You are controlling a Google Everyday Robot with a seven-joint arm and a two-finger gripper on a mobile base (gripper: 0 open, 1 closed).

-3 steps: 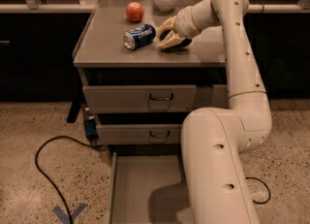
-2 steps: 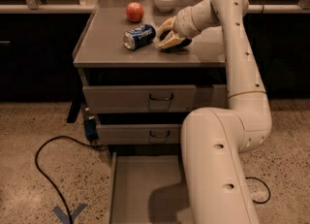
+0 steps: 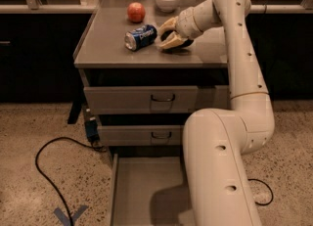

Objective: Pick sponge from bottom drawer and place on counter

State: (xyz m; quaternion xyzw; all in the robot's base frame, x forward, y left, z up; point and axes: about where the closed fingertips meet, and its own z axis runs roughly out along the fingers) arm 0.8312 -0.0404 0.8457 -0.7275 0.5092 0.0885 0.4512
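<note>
Grey metal forms the surface (image 3: 112, 49), a roughly square cabinet top with slightly raised side rims. We locate the tool (image 3: 162, 36) low over the surface, right of centre and nearer the front edge than the rear edge. The white arm (image 3: 244, 73) reaches it from the right edge. The tool is opening around the sponge (image 3: 182, 40): one pale finger lies above the dark pad and one below it. The sponge sits at the level of the surface, but we cannot tell whether it touches the metal.

A blue soda can (image 3: 140, 37) lies on its side just left of the tool, close to its fingertips. A red apple (image 3: 136, 11) stands behind the can, toward the rear edge. A white bowl (image 3: 167, 0) stands at the rear edge, right of the apple.

Below the surface we see two drawer fronts (image 3: 122, 100) with small dark handles. The bottom drawer (image 3: 142, 191) is pulled out at floor level, its plain floor partly covered by the arm. A black cable (image 3: 44, 171) loops across the speckled floor on the left.
</note>
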